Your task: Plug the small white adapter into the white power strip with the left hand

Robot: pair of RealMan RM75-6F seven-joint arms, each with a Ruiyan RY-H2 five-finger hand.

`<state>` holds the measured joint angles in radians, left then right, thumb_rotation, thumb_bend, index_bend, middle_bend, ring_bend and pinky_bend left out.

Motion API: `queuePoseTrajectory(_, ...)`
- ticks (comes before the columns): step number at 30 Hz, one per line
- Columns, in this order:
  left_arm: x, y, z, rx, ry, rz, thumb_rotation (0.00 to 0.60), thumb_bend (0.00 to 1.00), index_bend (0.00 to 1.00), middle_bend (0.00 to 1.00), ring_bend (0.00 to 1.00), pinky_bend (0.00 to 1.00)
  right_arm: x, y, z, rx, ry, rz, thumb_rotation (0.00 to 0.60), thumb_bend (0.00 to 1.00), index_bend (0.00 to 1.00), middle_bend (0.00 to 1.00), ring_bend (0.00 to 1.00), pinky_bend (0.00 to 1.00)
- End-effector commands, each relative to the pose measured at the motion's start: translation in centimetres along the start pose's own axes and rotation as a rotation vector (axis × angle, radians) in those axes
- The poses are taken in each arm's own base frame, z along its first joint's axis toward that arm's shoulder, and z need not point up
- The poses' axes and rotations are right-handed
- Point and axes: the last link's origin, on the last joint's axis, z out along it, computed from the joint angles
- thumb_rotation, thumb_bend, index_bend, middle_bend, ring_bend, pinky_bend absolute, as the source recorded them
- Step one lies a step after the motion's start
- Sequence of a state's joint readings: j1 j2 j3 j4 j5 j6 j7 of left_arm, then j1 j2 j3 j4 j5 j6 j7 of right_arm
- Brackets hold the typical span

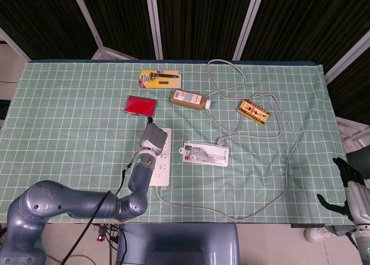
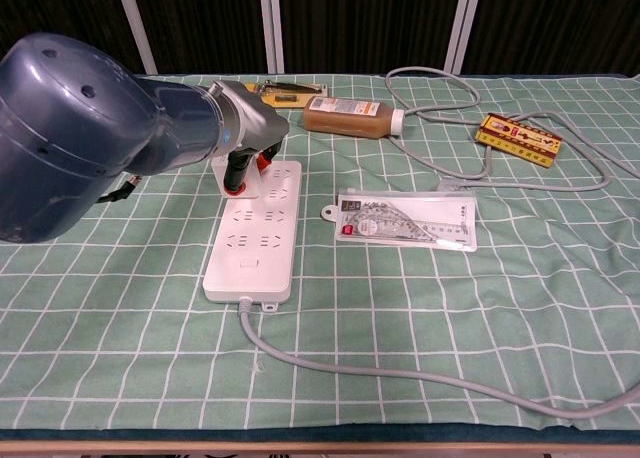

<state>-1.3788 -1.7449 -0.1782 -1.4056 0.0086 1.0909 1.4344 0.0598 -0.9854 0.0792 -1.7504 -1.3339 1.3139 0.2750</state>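
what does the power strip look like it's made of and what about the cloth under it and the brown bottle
Power strip: seemingly hard white plastic, smooth, faintly glossy, with moulded sockets. Cloth: matte green fabric with a white grid, slightly rippled. Brown bottle: probably plastic, white cap; glass can't be excluded.

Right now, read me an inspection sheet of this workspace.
Surface: green checked cloth.
Job's things: white power strip lies flat; adapter hidden under the left hand, seating cannot be told.
Clutter: brown bottle, red case, ruler set, two yellow packs.
Hands: left hand over the strip's far end; right hand off the table, holding nothing.
Cables: grey cable loops across the cloth.
Surroundings: dark panels.
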Motion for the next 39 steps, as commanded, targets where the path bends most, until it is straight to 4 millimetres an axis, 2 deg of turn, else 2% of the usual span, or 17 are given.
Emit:
queuePoseTrajectory(1, 0.1, -0.1, 0.0, 0.003, 0.004, 0.001, 0.6, 0.55, 0.62, 0.67, 0.29, 0.1, 0.0, 0.0, 0.0, -0.001, 0.0, 0.0, 0.6, 0.34, 0.0, 0.0, 0.0, 0.0)
queuePoseTrajectory(2, 0.1, -0.1, 0.0, 0.006, 0.009, 0.003, 0.6, 0.48, 0.57, 0.61, 0.28, 0.09, 0.0, 0.0, 0.0, -0.002, 0.0, 0.001, 0.6, 0.34, 0.0, 0.0, 0.0, 0.0)
queuePoseTrajectory(6, 0.4, -1.0, 0.1, 0.03, 0.027, 0.005, 0.6, 0.19, 0.27, 0.3, 0.14, 0.02, 0.0, 0.0, 0.0, -0.002, -0.001, 0.001, 0.6, 0.34, 0.0, 0.0, 0.0, 0.0)
queuePoseTrajectory(10, 0.7, -1.8, 0.1, 0.05, 0.049, -0.002, 0.6, 0.03, 0.09, 0.15, 0.08, 0.0, 0.0, 0.0, 0.0, -0.001, -0.001, 0.001, 0.6, 0.34, 0.0, 0.0, 0.0, 0.0)
queuePoseTrajectory(15, 1.0, -2.3, -0.1, 0.052, 0.064, -0.028, 0.6, 0.0, 0.0, 0.07, 0.05, 0.0, 0.0, -0.1, 0.0, 0.0, 0.002, 0.001, 0.6, 0.34, 0.0, 0.0, 0.0, 0.0)
queuePoseTrajectory(23, 1.8, -4.0, -0.7, 0.042, 0.089, -0.182, 0.6, 0.02, 0.01, 0.08, 0.05, 0.0, 0.1, 0.0, 0.0, -0.002, 0.005, 0.006, 0.6, 0.34, 0.0, 0.0, 0.0, 0.0)
queuePoseTrajectory(24, 1.9, -4.3, -0.9, 0.041, 0.09, -0.218, 0.6, 0.07, 0.03, 0.1, 0.07, 0.03, 0.1, 0.0, 0.0, -0.002, 0.005, 0.007, 0.6, 0.34, 0.0, 0.0, 0.0, 0.0)
queuePoseTrajectory(26, 2.4, -4.8, -1.2, 0.03, 0.094, -0.325, 0.6, 0.2, 0.12, 0.2, 0.15, 0.18, 0.1, 0.0, 0.0, -0.002, 0.004, 0.007, 0.6, 0.34, 0.0, 0.0, 0.0, 0.0)
queuePoseTrajectory(28, 3.1, -5.4, -1.6, 0.0, 0.129, -0.52, 0.6, 0.32, 0.29, 0.42, 0.37, 0.5, 0.0, -0.1, -0.1, -0.001, 0.003, 0.005, 0.6, 0.34, 0.0, 0.0, 0.0, 0.0)
queuePoseTrajectory(30, 3.6, -5.6, -2.0, -0.028, 0.166, -0.757, 0.6, 0.36, 0.44, 0.61, 0.57, 0.71, 0.0, -0.1, -0.1, 0.0, 0.002, 0.005, 0.6, 0.34, 0.0, 0.0, 0.0, 0.0)
queuePoseTrajectory(31, 3.7, -5.6, -2.2, -0.043, 0.171, -0.935, 0.6, 0.37, 0.52, 0.71, 0.68, 0.8, 0.0, -0.1, -0.1, 0.0, 0.001, 0.004, 0.6, 0.34, 0.0, 0.0, 0.0, 0.0)
queuePoseTrajectory(32, 3.6, -5.6, -2.3, -0.056, 0.159, -1.104, 0.6, 0.37, 0.58, 0.77, 0.74, 0.85, 0.0, -0.1, -0.1, 0.001, 0.001, 0.003, 0.6, 0.34, 0.0, 0.0, 0.0, 0.0)
queuePoseTrajectory(34, 3.4, -5.3, -2.5, -0.094, 0.109, -1.317, 0.6, 0.37, 0.7, 0.91, 0.87, 0.95, 0.0, -0.1, -0.1, 0.001, 0.002, 0.002, 0.6, 0.34, 0.0, 0.0, 0.0, 0.0)
queuePoseTrajectory(35, 3.2, -5.2, -2.6, -0.124, 0.073, -1.398, 0.6, 0.36, 0.73, 0.94, 0.9, 0.97, 0.0, -0.1, -0.1, 0.0, 0.003, 0.002, 0.6, 0.34, 0.0, 0.0, 0.0, 0.0)
queuePoseTrajectory(37, 2.8, -5.2, -2.6, -0.165, 0.028, -1.501, 0.6, 0.36, 0.79, 1.0, 0.97, 1.0, 0.0, -0.1, -0.1, 0.0, 0.002, 0.0, 0.6, 0.34, 0.0, 0.0, 0.0, 0.0)
queuePoseTrajectory(39, 2.4, -5.3, -2.5, -0.191, 0.019, -1.529, 0.6, 0.36, 0.84, 1.0, 1.0, 1.0, 0.0, -0.1, -0.1, -0.002, 0.002, 0.0, 0.6, 0.34, 0.0, 0.0, 0.0, 0.0)
